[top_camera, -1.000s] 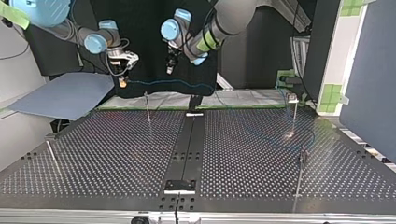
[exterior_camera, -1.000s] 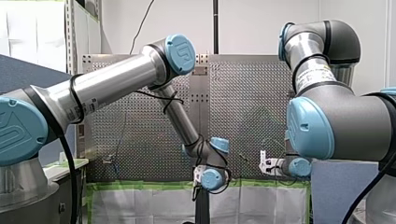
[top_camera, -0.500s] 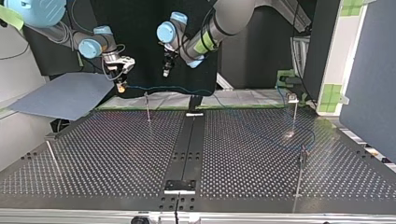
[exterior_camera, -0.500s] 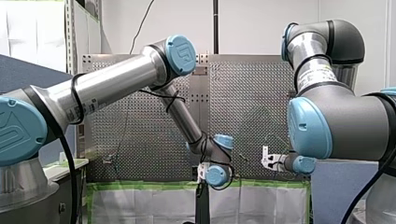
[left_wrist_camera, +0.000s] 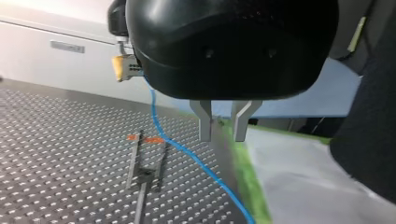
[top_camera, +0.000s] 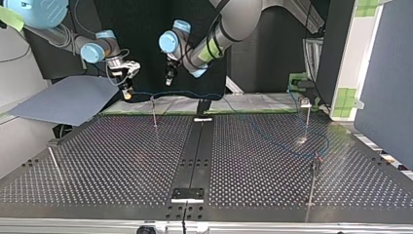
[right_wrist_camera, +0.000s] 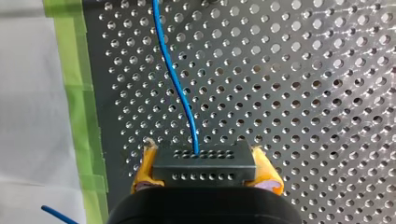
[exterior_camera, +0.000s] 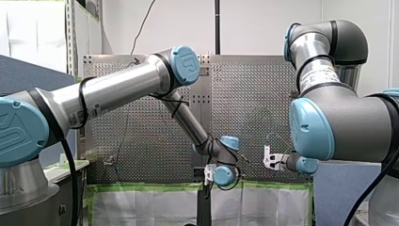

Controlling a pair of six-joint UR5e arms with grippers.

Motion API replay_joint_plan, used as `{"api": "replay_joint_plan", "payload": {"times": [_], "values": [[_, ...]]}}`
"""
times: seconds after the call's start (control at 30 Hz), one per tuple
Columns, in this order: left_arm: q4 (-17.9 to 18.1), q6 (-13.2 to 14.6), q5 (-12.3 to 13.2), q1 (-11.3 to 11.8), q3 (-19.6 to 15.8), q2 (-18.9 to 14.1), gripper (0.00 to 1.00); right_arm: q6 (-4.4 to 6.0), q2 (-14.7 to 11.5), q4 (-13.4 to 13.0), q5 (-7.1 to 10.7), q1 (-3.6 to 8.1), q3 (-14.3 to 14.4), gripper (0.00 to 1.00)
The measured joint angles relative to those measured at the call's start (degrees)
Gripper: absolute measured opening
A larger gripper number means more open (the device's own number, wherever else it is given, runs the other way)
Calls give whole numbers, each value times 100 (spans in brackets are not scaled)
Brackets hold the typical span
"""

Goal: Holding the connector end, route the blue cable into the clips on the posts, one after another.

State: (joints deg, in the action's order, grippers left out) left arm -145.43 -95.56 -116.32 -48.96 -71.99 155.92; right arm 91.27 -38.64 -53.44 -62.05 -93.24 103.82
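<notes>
While my right hand (right_wrist_camera: 204,158) grips the black connector (right_wrist_camera: 204,170) between its yellow pads (right_wrist_camera: 142,169), the blue cable (right_wrist_camera: 176,84) leaves the connector's front. From there it runs ahead over the perforated table (right_wrist_camera: 317,93), alongside a strip of green tape (right_wrist_camera: 79,93).

Seen in the top view, that hand hangs above the table's far edge at the view's left. The cable stretches from it toward the view's right, clear of the table, then drops and lies in a loose curve on the holes near the corner post (top_camera: 308,114). A thin post (top_camera: 154,111) stands just under the taut stretch.

My left hand (left_wrist_camera: 222,126) hovers close above the cable, a little to the top view's right of that thin post. Its metal fingers (left_wrist_camera: 204,122) are spread, with nothing between them.

From the left wrist view the cable slants down past those fingers — just beside them, not in the gap. It also passes clear of the dark clip (left_wrist_camera: 145,173) on the post below, so it is not seated there. One yellow pad of my right hand shows in that view too, at the cable's upper end.
</notes>
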Motion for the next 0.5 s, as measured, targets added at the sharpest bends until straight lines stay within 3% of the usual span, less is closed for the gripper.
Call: {"api": "replay_joint_plan", "payload": {"times": [0.1,0.27,0.5], "values": [[67,-3,-104,-11,55,-1,24,26,0,6,-5,22,-17,0],[99,-1,-219,-12,148,0,11,107,0,-3,-9,42,-38,0],[77,15,-265,10,185,-3,5,155,2,-11,-10,52,-58,0]]}}
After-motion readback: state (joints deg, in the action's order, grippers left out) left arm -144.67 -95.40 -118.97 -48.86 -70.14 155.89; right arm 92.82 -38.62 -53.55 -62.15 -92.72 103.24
